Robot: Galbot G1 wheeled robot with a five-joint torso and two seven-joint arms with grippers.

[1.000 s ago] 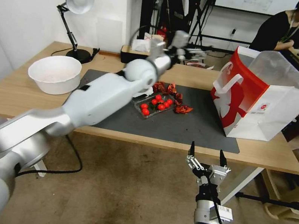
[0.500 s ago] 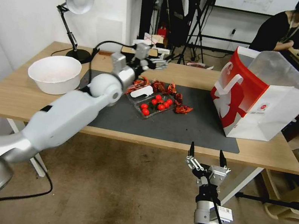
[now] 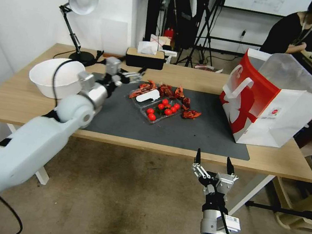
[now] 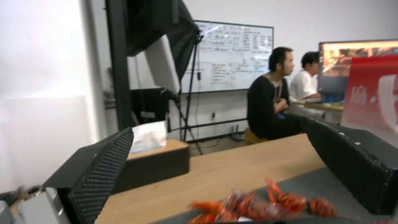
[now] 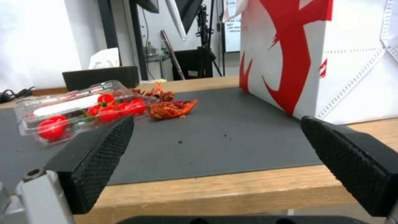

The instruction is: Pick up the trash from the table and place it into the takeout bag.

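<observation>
Waiting, nearest: right gripper (image 3: 212,161) parked below the desk's front edge, fingers apart, nothing held, unchanged from 1 s ago.
Left arm: swung back fast from over the bag side towards the bowl side; left gripper (image 3: 131,76) now over the mat's (image 3: 201,134) left end, fingers (image 4: 99,168) apart, empty.
Meaning: looks like a drop-off's done & the arm is lining up for the next pick.
Trash: clear tomato box (image 3: 157,109) & red crayfish shells (image 3: 176,93) mid-mat, just ahead of left gripper; white bowl (image 3: 57,76) on desk (image 3: 15,101) at far left.
Bag: takeout bag (image 3: 274,101) upright at right end, mouth open, well apart from the shells.
Far: tissue box (image 3: 145,56) at back edge.
</observation>
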